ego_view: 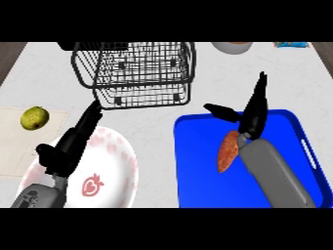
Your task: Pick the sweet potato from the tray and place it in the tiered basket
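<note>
Orange-brown sweet potato [228, 151] lying in the blue tray [197, 190] at lower right of frame, slightly left of the tray's middle; long axis nearly vertical in the picture, tilted a little, pointed lower end toward the lower left, upper end toward the upper right and partly hidden by the right hand [250, 119]. Right hand just above and right of that upper end, fingers straight and spread wide, thumb reaching out to the upper left, long fingers stretching up past the tray's far rim; touching the sweet potato or not, cannot tell. Grey right forearm running down to the lower right across the tray.

Black wire tiered basket [136, 73] at upper centre, well apart from the sweet potato, above the tray's upper left corner.

White plate [114, 171] with pink strawberry print at lower left, beside the tray. Left hand [68, 149] over the plate's left part, fingers straight and relaxed, pointing up toward the basket, holding nothing.

Yellow-green fruit [34, 117] at left on a pale mat [3, 146]. Bowl [232, 47] at top edge, right of the basket.
</note>
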Robot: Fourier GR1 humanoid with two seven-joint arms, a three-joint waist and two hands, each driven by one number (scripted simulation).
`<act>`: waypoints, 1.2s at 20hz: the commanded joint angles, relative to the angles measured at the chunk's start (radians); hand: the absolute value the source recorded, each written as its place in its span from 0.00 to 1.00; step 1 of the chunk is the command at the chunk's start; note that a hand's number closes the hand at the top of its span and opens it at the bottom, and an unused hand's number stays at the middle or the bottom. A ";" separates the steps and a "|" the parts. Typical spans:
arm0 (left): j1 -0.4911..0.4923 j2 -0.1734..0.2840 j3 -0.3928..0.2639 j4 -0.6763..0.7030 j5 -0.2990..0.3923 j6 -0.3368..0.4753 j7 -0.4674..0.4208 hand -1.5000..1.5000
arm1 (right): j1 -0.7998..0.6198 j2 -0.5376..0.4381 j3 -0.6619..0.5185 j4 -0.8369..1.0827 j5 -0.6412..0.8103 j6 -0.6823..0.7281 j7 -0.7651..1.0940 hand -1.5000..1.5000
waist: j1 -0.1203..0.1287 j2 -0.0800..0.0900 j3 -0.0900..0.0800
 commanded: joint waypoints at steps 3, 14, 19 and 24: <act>-0.005 0.006 0.003 0.002 0.002 -0.005 0.015 0.50 | -0.034 -0.091 0.150 0.163 0.121 0.255 0.329 0.00 | 0.000 -0.007 -0.009; 0.034 -0.023 -0.008 0.015 -0.013 0.013 -0.012 0.50 | -0.358 -0.049 0.285 0.040 0.125 0.828 0.995 0.00 | -0.008 -0.015 0.001; 0.024 -0.005 0.026 -0.002 0.012 -0.002 0.006 0.50 | -0.379 -0.055 0.275 -0.077 0.107 0.909 1.168 0.00 | -0.024 -0.011 0.004; 0.011 -0.016 0.024 0.023 0.000 -0.007 -0.008 0.50 | -0.339 -0.068 0.287 -0.033 0.221 0.868 1.172 0.00 | -0.027 -0.003 0.004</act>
